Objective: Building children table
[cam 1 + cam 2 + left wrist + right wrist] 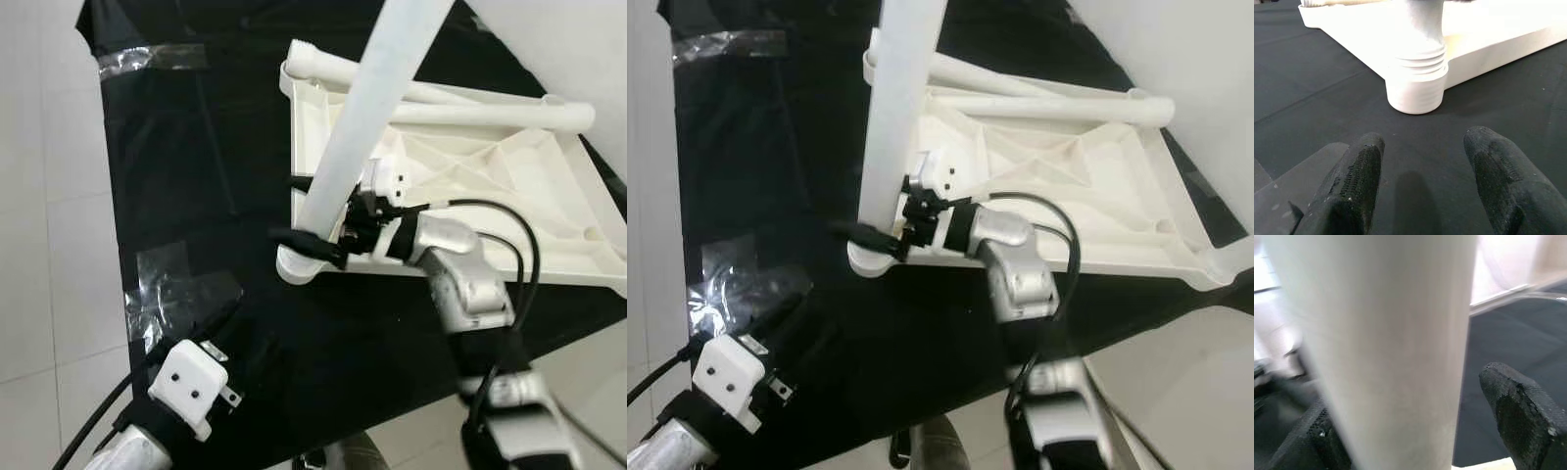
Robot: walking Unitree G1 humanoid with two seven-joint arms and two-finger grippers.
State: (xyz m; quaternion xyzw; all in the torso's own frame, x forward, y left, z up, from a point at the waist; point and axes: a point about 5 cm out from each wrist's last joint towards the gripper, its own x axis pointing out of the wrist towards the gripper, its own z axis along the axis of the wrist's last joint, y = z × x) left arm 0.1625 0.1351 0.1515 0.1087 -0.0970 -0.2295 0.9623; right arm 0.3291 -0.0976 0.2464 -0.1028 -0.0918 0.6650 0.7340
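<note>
A white plastic table top lies upside down on a black cloth. One white leg stands upright in its near-left corner socket. My right gripper straddles this leg just above the socket. In the right wrist view one finger stands apart from the leg, with cloth showing in the gap, so the gripper is open. Two more legs lie across the far side of the top. My left gripper hovers low over the cloth, open and empty, facing the socket from a short way off.
The black cloth is taped to a work table above a white tiled floor, with clear tape patches near my left gripper and at the far-left corner. Black cables loop off my right arm.
</note>
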